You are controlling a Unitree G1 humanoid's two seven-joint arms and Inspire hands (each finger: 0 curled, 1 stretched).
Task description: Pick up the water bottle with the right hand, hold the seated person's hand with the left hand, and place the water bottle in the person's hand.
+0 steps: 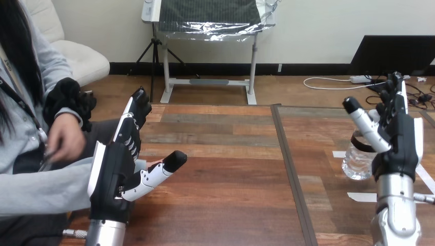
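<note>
right hand (400,137): fingers stood straight and wide, held nothing | water bottle (357,164): clear, crinkled, dark ring on top, sat just under its thumb | left hand (113,171): fingers straight, thumb splayed

- water bottle (357,163), just beside the right hand (397,138): clear, glossy, crinkled plastic
- table (225,195) beneath it: smooth wood planks with a soft sheen
- left hand (115,169): matt black plastic, glossy white shells
- sleeve (41,187) beside it: soft grey cloth
</note>
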